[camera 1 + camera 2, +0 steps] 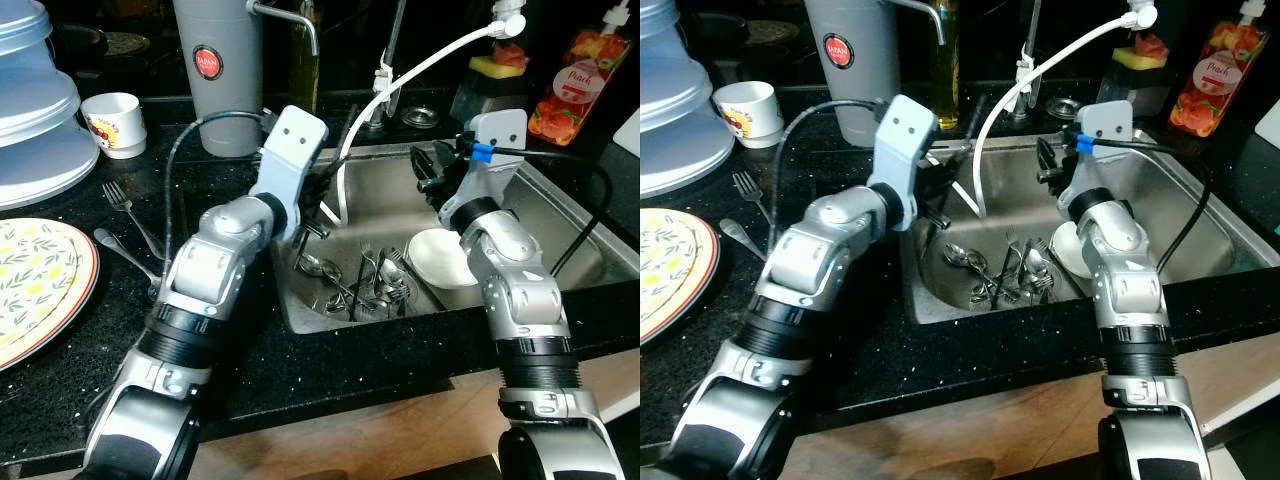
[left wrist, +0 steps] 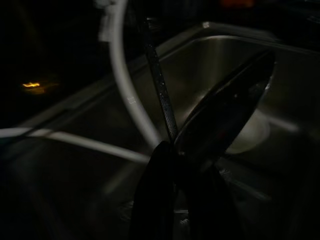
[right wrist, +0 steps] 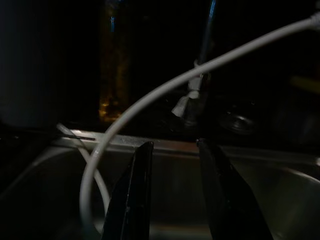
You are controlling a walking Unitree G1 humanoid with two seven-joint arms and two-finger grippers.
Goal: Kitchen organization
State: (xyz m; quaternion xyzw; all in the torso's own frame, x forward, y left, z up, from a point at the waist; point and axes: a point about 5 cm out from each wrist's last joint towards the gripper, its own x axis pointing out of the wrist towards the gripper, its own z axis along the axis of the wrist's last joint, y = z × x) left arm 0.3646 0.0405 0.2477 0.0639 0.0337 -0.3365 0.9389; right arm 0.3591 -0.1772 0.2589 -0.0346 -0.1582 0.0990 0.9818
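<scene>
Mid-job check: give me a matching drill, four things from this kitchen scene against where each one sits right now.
Things:
1. Pile of cutlery
2. White cup
3. Patterned plate
4. Spoon

Places:
A. On the dark counter at the robot's far left, near its edge
B. Held in the left claw, over the sink
C. On the sink floor, beside a white bowl
D. On the counter behind the forks, next to the grey canister

Pairs: 1-C, 2-D, 3-A, 4-B
</scene>
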